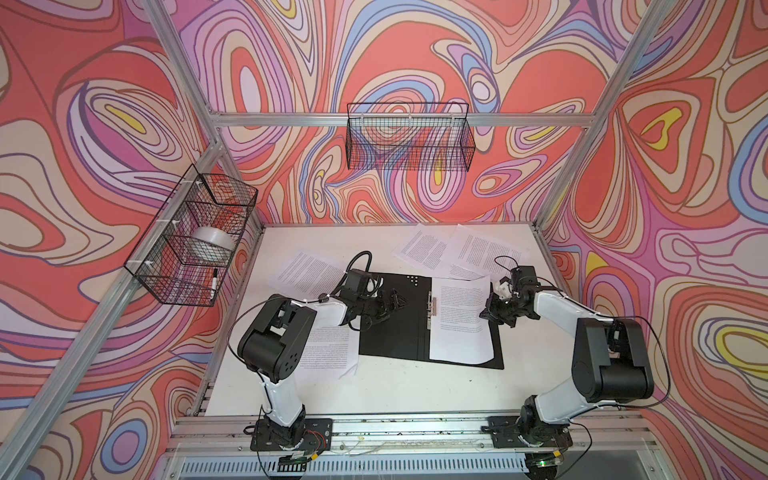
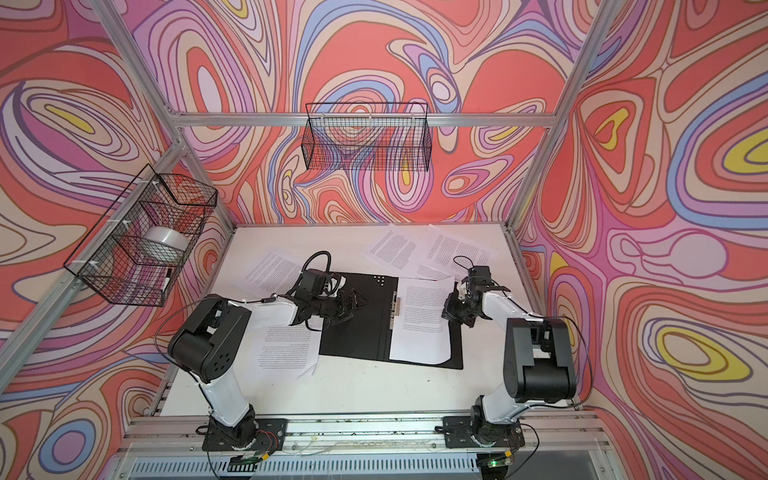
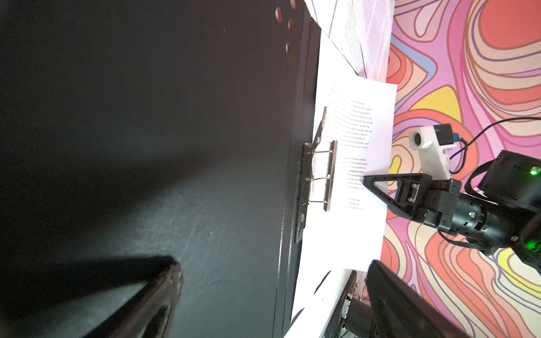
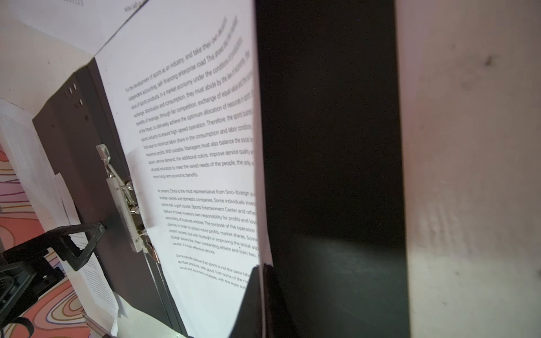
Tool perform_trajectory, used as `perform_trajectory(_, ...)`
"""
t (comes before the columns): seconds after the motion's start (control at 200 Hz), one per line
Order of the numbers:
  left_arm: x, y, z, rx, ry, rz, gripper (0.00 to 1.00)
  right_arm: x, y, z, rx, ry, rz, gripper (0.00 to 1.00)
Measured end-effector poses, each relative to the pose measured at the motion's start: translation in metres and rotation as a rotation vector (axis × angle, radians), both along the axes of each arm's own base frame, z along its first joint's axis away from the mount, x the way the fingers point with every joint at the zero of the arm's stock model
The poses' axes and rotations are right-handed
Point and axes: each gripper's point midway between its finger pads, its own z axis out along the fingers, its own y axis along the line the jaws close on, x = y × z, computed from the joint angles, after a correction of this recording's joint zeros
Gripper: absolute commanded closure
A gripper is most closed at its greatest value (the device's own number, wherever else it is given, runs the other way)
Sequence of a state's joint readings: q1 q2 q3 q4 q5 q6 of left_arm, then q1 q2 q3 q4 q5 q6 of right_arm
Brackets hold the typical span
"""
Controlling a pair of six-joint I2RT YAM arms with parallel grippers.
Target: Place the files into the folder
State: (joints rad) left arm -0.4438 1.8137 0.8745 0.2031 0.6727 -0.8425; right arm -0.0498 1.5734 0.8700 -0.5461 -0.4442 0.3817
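The folder (image 1: 390, 332) (image 2: 353, 345) lies open on the white table, black inside up, with its metal clip (image 1: 432, 309) (image 3: 319, 175) (image 4: 126, 204) at the spine. One sheet of the files (image 1: 457, 324) (image 2: 422, 324) (image 4: 190, 146) lies on the folder's right half. My right gripper (image 1: 488, 311) (image 2: 448, 311) (image 4: 263, 281) is shut on that sheet's right edge, which is lifted slightly. My left gripper (image 1: 392, 306) (image 2: 353, 308) (image 3: 275, 292) hovers open over the folder's left half, holding nothing. Other sheets lie loose at the back (image 1: 424, 245), at the left (image 1: 303, 270) and at the front left (image 1: 328, 357).
A wire basket (image 1: 195, 237) holding a white roll hangs on the left frame rail. Another wire basket (image 1: 409, 137) hangs on the back rail. Aluminium posts bound the table (image 1: 395, 390) at its corners, and the arm bases sit on the front rail.
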Motion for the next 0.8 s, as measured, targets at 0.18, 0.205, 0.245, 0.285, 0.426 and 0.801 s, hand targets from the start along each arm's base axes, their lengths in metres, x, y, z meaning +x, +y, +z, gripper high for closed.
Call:
perform_trajectory(0.18, 0.000, 0.000, 0.000, 0.000, 0.000, 0.000, 0.01, 0.006, -0.001, 0.002, -0.011, -0.010, 0.006, 0.70)
perform_trajectory(0.205, 0.000, 0.000, 0.000, 0.000, 0.000, 0.000, 0.01, 0.006, -0.002, 0.002, -0.014, -0.012, 0.007, 0.67)
perform_trajectory(0.245, 0.000, 0.000, 0.000, 0.000, 0.001, 0.000, 0.01, 0.007, -0.002, 0.002, -0.018, -0.012, 0.007, 0.63)
perform_trajectory(0.285, 0.000, 0.000, 0.000, 0.000, 0.002, 0.002, 0.01, 0.008, -0.003, 0.003, -0.022, -0.013, 0.006, 0.60)
perform_trajectory(0.426, 0.000, 0.000, 0.000, -0.001, 0.003, 0.002, 0.01, 0.010, -0.007, 0.002, -0.044, -0.005, 0.001, 0.49)
perform_trajectory(0.801, 0.001, -0.001, 0.002, 0.003, 0.014, 0.004, 0.01, 0.013, -0.027, 0.000, -0.166, 0.010, -0.032, 0.24)
